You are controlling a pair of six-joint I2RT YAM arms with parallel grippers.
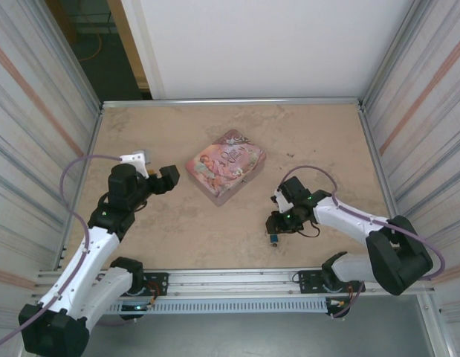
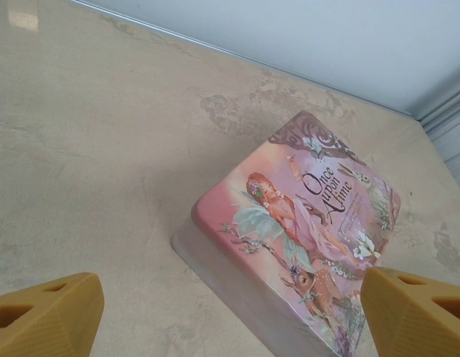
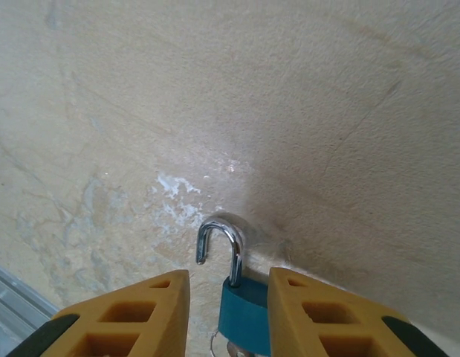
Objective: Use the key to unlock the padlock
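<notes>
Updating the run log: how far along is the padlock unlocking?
Done, apparently: the padlock has its shackle swung out, one end free of the teal body. In hand: the right gripper straddles the padlock, jaws parted, a gap on one side; the left gripper hangs open to the left of the pink tin. Left: probably just backing off.

Tiny blue-teal padlock point(image 3: 243, 311) resting on the tan table point(image 1: 215, 126) near its front edge, right of centre; thin silvery shackle point(image 3: 236, 260) open, one leg seated, free end hooked clear
</notes>
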